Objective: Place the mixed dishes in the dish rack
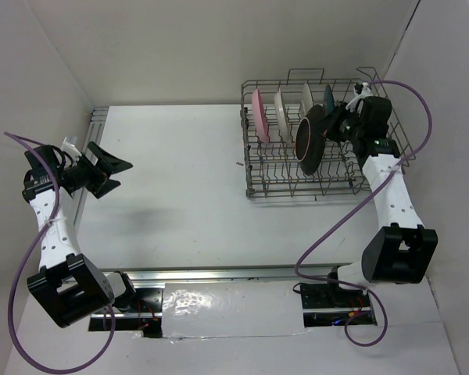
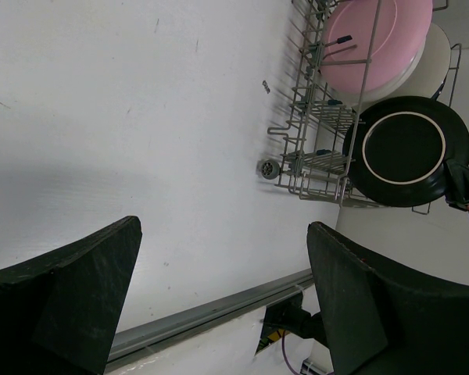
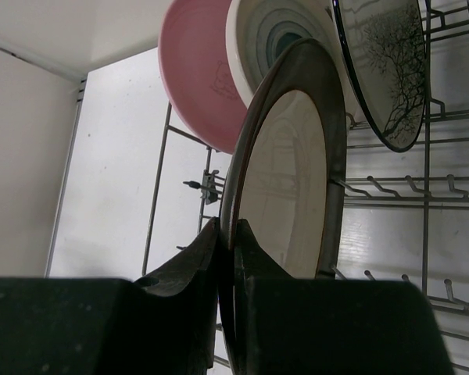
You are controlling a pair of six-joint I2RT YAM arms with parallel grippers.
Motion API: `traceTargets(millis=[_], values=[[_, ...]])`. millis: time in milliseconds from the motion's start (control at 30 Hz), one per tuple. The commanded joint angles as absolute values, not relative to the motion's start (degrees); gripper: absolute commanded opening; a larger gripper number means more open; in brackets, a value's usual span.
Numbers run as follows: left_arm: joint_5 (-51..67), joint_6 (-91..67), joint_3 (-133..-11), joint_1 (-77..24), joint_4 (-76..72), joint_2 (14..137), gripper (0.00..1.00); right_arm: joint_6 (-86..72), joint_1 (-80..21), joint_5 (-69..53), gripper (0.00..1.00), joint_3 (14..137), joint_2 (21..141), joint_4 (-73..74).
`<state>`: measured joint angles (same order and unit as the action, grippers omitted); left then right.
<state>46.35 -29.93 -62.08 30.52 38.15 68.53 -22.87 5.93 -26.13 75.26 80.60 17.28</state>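
White table (image 1: 180,172) carries the dish rack (image 1: 250,168) far right, where the right jaws, clamped on the brown-rimmed cream plate (image 3: 285,187), hold it tilted beside four standing plates (image 1: 282,117); it likely needs lowering between free tines, while left jaws gape empty.

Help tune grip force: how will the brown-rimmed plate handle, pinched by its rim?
Probably rigid: the brown-rimmed plate looks unbent in the right end effector's pinch. Glossy glaze looks slippery; it may pivot. Could chip on dish rack wires.
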Motion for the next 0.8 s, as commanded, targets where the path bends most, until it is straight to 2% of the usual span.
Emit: traceTargets(millis=[0,767], values=[[47.11,-28.48,-62.49,30.85,37.18,68.73,0.99,-19.96,7.91,-26.63,0.0,78.83,78.4,11.77],[47.2,-28.65,-61.96,30.85,36.83,68.91,0.99,-17.31,10.28,-30.14,0.0,85.17,81.56,15.03]])
